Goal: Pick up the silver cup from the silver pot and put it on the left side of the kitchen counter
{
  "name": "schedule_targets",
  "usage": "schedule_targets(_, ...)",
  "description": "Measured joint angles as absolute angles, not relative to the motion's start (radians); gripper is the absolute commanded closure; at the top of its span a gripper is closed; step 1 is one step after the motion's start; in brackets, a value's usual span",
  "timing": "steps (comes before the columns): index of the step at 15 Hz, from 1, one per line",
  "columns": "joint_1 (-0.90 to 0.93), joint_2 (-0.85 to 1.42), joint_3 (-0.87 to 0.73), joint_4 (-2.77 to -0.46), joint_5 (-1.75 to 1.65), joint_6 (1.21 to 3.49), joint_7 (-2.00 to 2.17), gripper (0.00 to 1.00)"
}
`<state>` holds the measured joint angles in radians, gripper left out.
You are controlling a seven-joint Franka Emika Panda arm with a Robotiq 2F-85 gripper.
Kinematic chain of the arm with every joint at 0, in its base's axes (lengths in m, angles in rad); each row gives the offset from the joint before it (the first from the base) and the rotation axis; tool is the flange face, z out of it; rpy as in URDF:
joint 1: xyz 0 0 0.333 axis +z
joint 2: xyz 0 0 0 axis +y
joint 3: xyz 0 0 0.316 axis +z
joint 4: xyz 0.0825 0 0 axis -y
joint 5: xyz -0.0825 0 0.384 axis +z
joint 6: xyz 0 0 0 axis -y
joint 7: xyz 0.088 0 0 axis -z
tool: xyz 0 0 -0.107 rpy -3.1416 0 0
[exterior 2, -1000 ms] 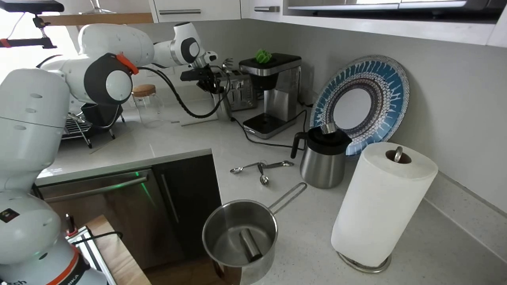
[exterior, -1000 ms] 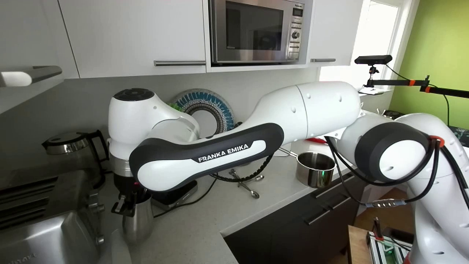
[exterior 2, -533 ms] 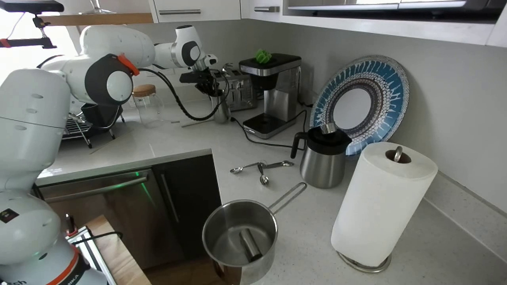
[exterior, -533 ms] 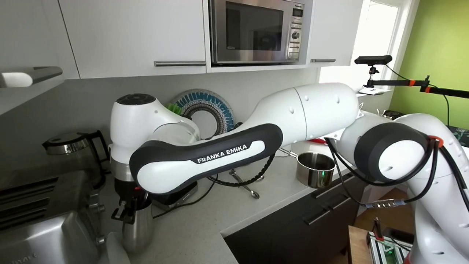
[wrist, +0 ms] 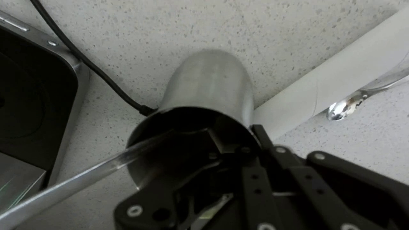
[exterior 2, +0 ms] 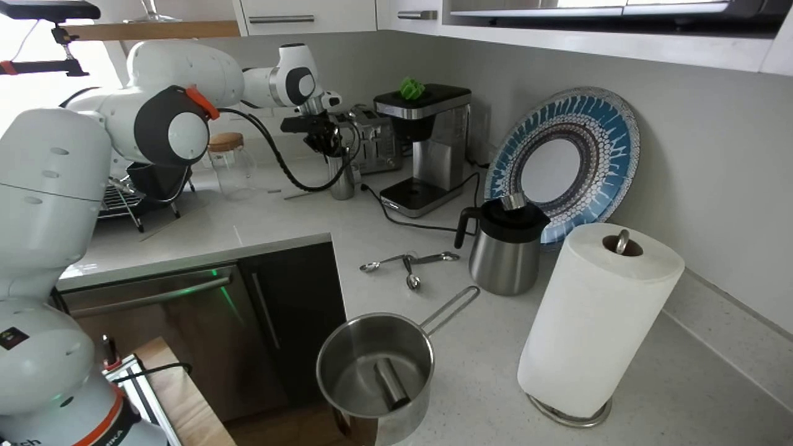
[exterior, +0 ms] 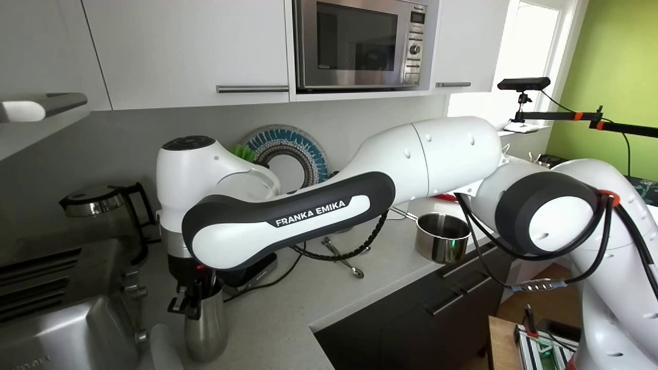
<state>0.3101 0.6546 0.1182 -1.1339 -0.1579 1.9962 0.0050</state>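
Note:
Another silver thing (exterior 2: 391, 385) lies on its side inside the silver pot (exterior 2: 342, 356). The pot (exterior: 437, 244) shows in both exterior views, standing on the kitchen counter (exterior 2: 461, 371) with its handle pointing away. My gripper (exterior: 193, 304) is far from them, at the counter's other end. It is shut on the rim of the silver cup, a tall metal tumbler (exterior: 206, 329). In the wrist view the tumbler (wrist: 207, 83) is tilted, one finger of the gripper (wrist: 255, 146) outside its wall, the other inside. Utensils stand in it; its inside is dark. I cannot tell whether its base touches the counter.
A toaster (exterior: 67, 318) and coffee maker (exterior 2: 427, 139) stand near the tumbler. A white rod (wrist: 319, 91) lies beside it. Spoons (exterior 2: 410, 261), a steel kettle (exterior 2: 505, 263), a paper towel roll (exterior 2: 595, 316) and a glass jar (exterior 2: 229, 170) are on the counter.
My gripper and the tumbler have moved together, slightly right and down in an exterior view. The white rod beside the tumbler has shifted. The pot has not moved.

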Motion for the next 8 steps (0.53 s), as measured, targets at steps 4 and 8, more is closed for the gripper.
schedule_targets(4, 0.307, 0.655, 0.118, -1.112, -0.161, 1.935, -0.002, 0.33)
schedule_targets(8, 0.325, 0.655, 0.111, -1.03, -0.206, 1.819, -0.023, 0.02)
